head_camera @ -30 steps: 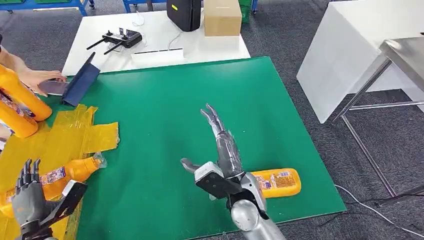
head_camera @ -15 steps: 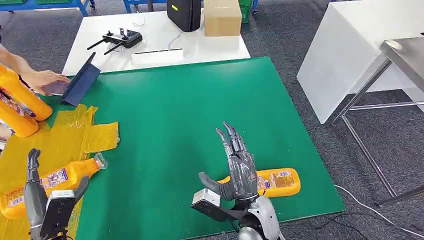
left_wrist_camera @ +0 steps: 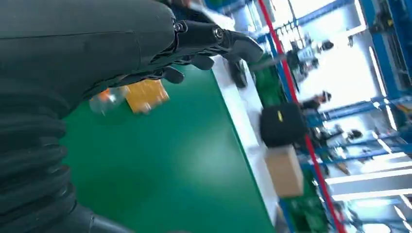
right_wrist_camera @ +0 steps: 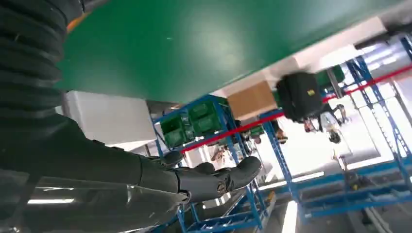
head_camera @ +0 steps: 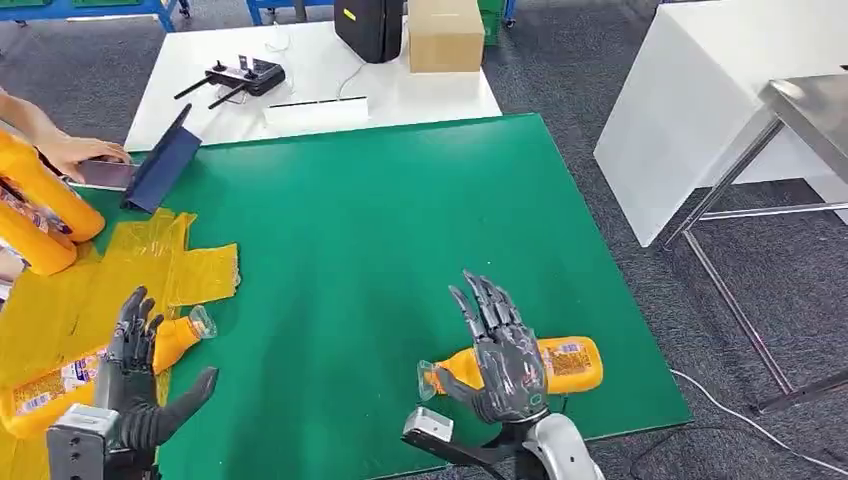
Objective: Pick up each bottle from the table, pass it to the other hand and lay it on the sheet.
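Observation:
An orange bottle [head_camera: 560, 364] with a clear cap lies on its side on the green table [head_camera: 370, 230], near the front right edge. My right hand [head_camera: 500, 350] hovers over its neck end, fingers spread, holding nothing. A second orange bottle [head_camera: 60, 380] lies on the yellow sheet [head_camera: 120, 270] at the front left, its cap [left_wrist_camera: 104, 99] pointing right. My left hand [head_camera: 135, 375] stands over that bottle with fingers apart and nothing in its grasp. Two more orange bottles [head_camera: 35, 205] rest at the sheet's far left edge.
A person's hand [head_camera: 70, 152] rests by a dark blue folder [head_camera: 160, 165] at the back left. Behind the green table, a white table [head_camera: 310, 90] carries a remote controller [head_camera: 240, 78], a black case [head_camera: 370, 25] and a cardboard box [head_camera: 445, 35]. A white cabinet [head_camera: 700, 100] stands right.
My right hand has drawn back toward the front edge and lowered over the bottle's neck end. My left hand has risen over the bottle on the sheet, fingers spread.

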`<state>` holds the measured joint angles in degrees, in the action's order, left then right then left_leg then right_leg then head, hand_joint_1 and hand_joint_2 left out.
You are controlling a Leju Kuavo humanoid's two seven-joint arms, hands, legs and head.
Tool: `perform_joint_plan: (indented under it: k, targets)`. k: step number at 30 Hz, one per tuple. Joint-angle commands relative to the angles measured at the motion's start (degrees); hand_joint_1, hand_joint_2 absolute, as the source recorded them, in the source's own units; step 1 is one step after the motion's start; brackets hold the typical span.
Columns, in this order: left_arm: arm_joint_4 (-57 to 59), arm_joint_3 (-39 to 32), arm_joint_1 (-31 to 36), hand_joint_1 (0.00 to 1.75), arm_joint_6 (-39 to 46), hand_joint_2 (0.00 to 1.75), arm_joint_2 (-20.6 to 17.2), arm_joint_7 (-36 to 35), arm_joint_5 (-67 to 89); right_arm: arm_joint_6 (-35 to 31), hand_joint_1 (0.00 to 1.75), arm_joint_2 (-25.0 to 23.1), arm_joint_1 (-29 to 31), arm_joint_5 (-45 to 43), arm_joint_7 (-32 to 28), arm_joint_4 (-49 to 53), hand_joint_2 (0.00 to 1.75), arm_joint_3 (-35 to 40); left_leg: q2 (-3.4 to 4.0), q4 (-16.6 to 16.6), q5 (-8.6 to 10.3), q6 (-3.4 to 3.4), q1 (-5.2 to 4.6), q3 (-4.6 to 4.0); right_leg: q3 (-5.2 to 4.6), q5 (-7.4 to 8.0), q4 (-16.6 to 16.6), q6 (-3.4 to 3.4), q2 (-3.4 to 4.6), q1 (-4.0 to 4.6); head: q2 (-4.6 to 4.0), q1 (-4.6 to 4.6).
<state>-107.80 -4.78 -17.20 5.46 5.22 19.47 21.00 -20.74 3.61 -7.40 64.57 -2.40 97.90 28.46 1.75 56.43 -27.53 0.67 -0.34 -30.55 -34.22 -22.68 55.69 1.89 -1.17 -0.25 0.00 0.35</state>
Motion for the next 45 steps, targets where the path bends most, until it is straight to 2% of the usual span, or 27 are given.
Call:
perform_joint_plan:
  k: [1,6,10,16,18,20,23,28,34,37,40,42,45]
  targets:
    - [3.5,7.4,1.7,0.00,-3.1,1.75,-0.7,-0.5,-3.4,1.6,0.00,15.0,-6.0,4.9,6.1,5.2,1.75,-4.4,-0.30,0.0,-0.01,0.04,-0.04,0.06,0.15,-0.06,0.0,0.03,-0.18,-0.05,0.00,0.02]
    - [3.2,7.3,1.8,0.00,-3.0,1.75,-1.0,-0.5,-3.4,2.2,0.00,14.4,-5.3,4.9,6.4,5.0,1.75,-4.1,-0.02,0.0,-0.08,0.07,-0.04,0.02,0.09,-0.02,0.0,0.00,0.00,-0.08,0.00,0.02]
    - [3.2,7.3,1.8,0.00,-3.0,1.75,-1.0,-0.5,-3.4,2.2,0.00,14.4,-5.3,4.9,6.4,5.0,1.75,-4.1,-0.27,0.0,-0.16,-0.01,0.07,0.22,0.32,-0.12,0.0,-0.05,-0.03,0.02,0.00,0.02]
    - [3.2,7.3,1.8,0.00,-3.0,1.75,-1.0,-0.5,-3.4,2.2,0.00,14.4,-5.3,4.9,6.4,5.0,1.75,-4.1,-0.15,0.0,-0.12,0.05,0.07,0.13,0.23,-0.07,0.0,0.00,0.01,0.03,0.00,0.02]
    - [3.1,7.8,1.9,0.00,-3.3,1.75,-1.0,-0.2,-3.9,5.1,0.00,16.5,-5.7,6.3,9.0,5.4,1.75,-4.0,-0.11,0.0,-0.10,0.06,0.05,0.11,0.20,-0.05,0.0,0.01,0.02,0.02,0.00,0.02]
    - [4.4,9.5,3.0,0.00,-4.2,1.75,-1.7,0.0,-4.4,8.3,0.00,22.0,-6.1,5.6,9.6,5.1,1.75,-4.9,-0.14,0.0,-0.09,0.09,0.01,0.07,0.17,-0.06,0.0,0.03,-0.04,-0.02,0.00,0.00]
    - [7.7,10.7,6.0,0.00,-4.9,1.75,-2.3,0.6,-6.2,10.7,0.00,27.3,-4.4,2.1,6.0,1.7,1.75,-8.8,-0.36,0.0,-0.08,0.10,-0.02,0.20,0.30,-0.09,-0.1,0.05,-0.18,-0.04,0.02,0.00]
    - [11.1,13.6,8.7,0.00,-5.3,1.75,-2.9,0.9,-7.6,16.9,0.00,32.2,-4.8,-3.9,-0.3,0.2,1.75,-16.0,-0.23,0.0,-0.05,0.14,-0.18,0.09,0.25,0.00,-0.1,0.06,-0.08,-0.23,0.00,0.02]
    - [11.7,13.9,8.5,0.00,-5.2,1.75,-3.1,1.3,-8.1,17.3,0.00,33.2,-6.6,-4.6,-0.7,1.4,1.75,-17.3,-0.20,-0.1,-0.09,0.17,-0.18,0.17,0.29,-0.03,-0.1,0.04,-0.04,-0.21,0.00,0.02]
    - [12.5,13.8,8.8,0.00,-5.2,1.75,-3.0,1.4,-8.6,19.3,0.00,36.2,-7.2,-5.9,0.6,1.4,1.75,-17.8,-0.11,0.0,-0.09,0.20,-0.20,0.11,0.19,-0.02,0.0,0.05,-0.03,-0.21,0.00,0.00]
    - [13.5,14.5,9.3,0.00,-5.8,1.75,-2.8,1.8,-9.8,20.8,0.00,36.3,-4.1,-6.6,-0.3,-2.9,1.75,-18.5,-0.25,0.0,-0.12,0.16,-0.14,0.28,0.32,-0.05,-0.1,0.04,-0.05,-0.16,0.00,-0.02]
    - [14.3,15.6,9.3,0.00,-6.0,1.75,-3.2,1.4,-9.8,22.9,0.00,33.8,0.5,-8.0,-2.3,-9.0,1.75,-17.7,-0.05,-0.1,-0.07,0.21,-0.18,0.17,0.20,0.04,-0.1,0.08,0.06,-0.19,0.00,-0.02]
    - [14.4,16.4,9.7,0.00,-6.0,1.75,-3.6,1.6,-9.9,23.9,0.00,32.4,4.0,-8.2,-3.4,-14.6,1.75,-15.8,0.08,-0.1,-0.06,0.18,-0.07,0.25,0.37,0.13,-0.3,0.06,0.23,-0.11,0.00,0.00]
